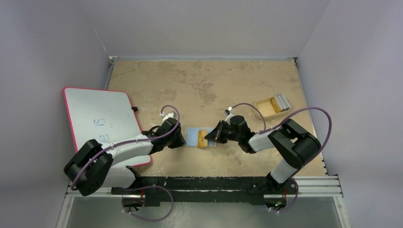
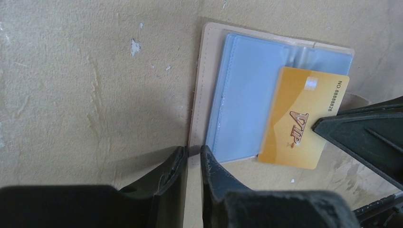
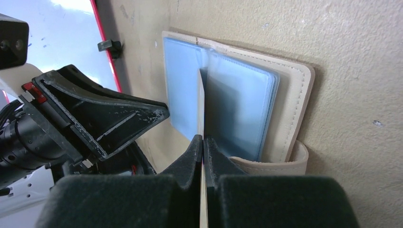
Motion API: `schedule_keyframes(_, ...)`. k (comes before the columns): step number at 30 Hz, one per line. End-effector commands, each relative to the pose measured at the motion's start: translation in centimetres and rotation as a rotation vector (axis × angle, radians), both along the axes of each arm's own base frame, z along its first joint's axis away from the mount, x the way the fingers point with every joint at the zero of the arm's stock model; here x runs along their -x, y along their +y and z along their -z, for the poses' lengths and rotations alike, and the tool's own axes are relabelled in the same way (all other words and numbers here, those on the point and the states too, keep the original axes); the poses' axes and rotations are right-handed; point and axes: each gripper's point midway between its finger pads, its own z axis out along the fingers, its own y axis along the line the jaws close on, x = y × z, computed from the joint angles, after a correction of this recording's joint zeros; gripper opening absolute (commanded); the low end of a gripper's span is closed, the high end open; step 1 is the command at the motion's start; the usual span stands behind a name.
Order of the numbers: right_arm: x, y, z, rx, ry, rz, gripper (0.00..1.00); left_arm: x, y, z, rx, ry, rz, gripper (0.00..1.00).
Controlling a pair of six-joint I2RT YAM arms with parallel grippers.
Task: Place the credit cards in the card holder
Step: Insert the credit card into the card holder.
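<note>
Worn, blotchy tan tabletop (image 1: 214, 80), boxed in by pale lilac walls (image 1: 199, 23); red-edged whiteboard (image 1: 100, 118) at left. At centre, card holder (image 2: 247, 95) lying open: tan cover, light-blue clear sleeves. Cover's near edge nipped by left gripper (image 2: 192, 152); right gripper (image 3: 203, 140) pressed tight on a gold card (image 2: 299, 123) marked VIP, overlapping the sleeves. One holder, one gold card out, one tan tray (image 1: 266, 110) far right holding more cards (image 1: 281, 101), number unclear.

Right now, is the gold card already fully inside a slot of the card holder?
No, the gold card shows its printed face and overhangs the edge of the blue sleeve in the card holder.
</note>
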Motion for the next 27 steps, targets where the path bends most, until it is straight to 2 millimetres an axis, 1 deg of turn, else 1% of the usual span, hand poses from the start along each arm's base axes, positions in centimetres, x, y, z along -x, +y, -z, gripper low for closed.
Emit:
schedule_keyframes(1, 0.7, 0.1, 0.1, -0.009, 0.006, -0.017, 0.00, 0.3, 0.1, 0.2, 0.012, 0.014, -0.014, 0.15)
schedule_keyframes(4, 0.7, -0.1, -0.1, 0.010, 0.004, -0.014, 0.00, 0.3, 0.3, 0.2, 0.010, 0.012, -0.021, 0.15)
schedule_keyframes(8, -0.1, -0.4, -0.1, 0.040, -0.012, 0.009, 0.00, 0.3, 0.1, 0.2, 0.012, 0.018, -0.016, 0.15)
schedule_keyframes(16, -1.0, 0.8, 0.4, 0.031, -0.031, -0.031, 0.00, 0.4, -0.3, 0.2, 0.027, 0.022, -0.002, 0.15)
schedule_keyframes(19, -1.5, 0.9, 0.2, 0.028, -0.041, -0.026, 0.00, 0.5, -0.6, 0.0, 0.035, 0.027, 0.010, 0.15)
schedule_keyframes(22, -2.1, 0.7, 0.1, 0.030, -0.053, -0.008, 0.00, 0.5, -0.5, 0.1, 0.028, 0.028, 0.013, 0.15)
schedule_keyframes(25, -2.3, 0.8, -0.2, 0.002, -0.065, -0.005, 0.00, 0.6, -0.4, 0.3, 0.021, 0.034, 0.015, 0.15)
schedule_keyframes(27, -2.4, 0.9, 0.0, 0.006, -0.068, -0.012, 0.00, 0.7, -0.4, 0.3, 0.022, 0.036, 0.016, 0.15)
